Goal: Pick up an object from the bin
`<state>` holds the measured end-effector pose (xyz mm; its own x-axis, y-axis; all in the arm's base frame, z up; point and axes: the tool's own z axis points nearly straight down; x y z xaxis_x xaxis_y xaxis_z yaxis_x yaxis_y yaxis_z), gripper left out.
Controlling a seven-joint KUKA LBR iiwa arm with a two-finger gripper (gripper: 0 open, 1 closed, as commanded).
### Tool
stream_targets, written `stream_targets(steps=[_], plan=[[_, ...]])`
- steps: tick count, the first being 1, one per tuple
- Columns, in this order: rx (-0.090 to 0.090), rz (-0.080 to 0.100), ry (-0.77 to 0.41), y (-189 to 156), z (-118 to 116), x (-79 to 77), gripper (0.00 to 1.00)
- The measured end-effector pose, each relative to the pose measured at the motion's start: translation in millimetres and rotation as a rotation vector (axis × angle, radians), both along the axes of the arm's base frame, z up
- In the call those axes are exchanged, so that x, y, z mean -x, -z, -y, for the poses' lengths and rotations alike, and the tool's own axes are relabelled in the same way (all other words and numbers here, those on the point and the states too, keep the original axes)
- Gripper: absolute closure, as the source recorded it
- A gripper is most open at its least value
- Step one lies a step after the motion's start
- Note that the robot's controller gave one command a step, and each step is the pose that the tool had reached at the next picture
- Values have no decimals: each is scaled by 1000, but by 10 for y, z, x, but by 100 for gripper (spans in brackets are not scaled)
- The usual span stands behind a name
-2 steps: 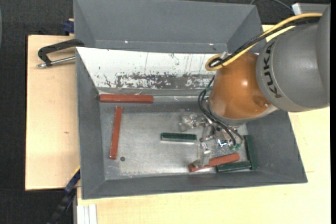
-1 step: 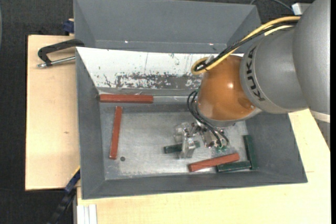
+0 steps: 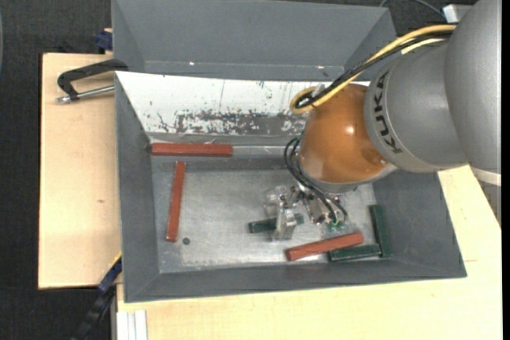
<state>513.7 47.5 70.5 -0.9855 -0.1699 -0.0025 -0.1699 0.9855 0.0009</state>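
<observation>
Bin (image 3: 134, 195) holds red sticks (image 3: 174, 201), dark green blocks (image 3: 376, 228); tool (image 3: 283, 224) low mid-floor, open/closed: cannot tell.

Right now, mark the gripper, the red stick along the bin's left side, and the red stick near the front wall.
gripper (image 3: 284, 225), camera view, its lower end.
left red stick (image 3: 174, 201), camera view, mid-length.
front red stick (image 3: 324, 245), camera view, mid-length.

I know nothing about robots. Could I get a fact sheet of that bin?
Container: grey metal bin
Robot: gripper low over the floor, right of centre
Nearest thing: small dark green block, at its view-left side
Sticks: red flat stick by back wall; second red stick at left; third red stick front right
Also: dark green bar and second green bar, front right corner
</observation>
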Motion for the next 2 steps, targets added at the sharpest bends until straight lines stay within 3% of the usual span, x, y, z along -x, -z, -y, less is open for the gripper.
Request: stream_targets(steps=[1,2], plan=[[1,2,-63,-1280,348,64,100],[0,2,-63,-1280,346,65,100]])
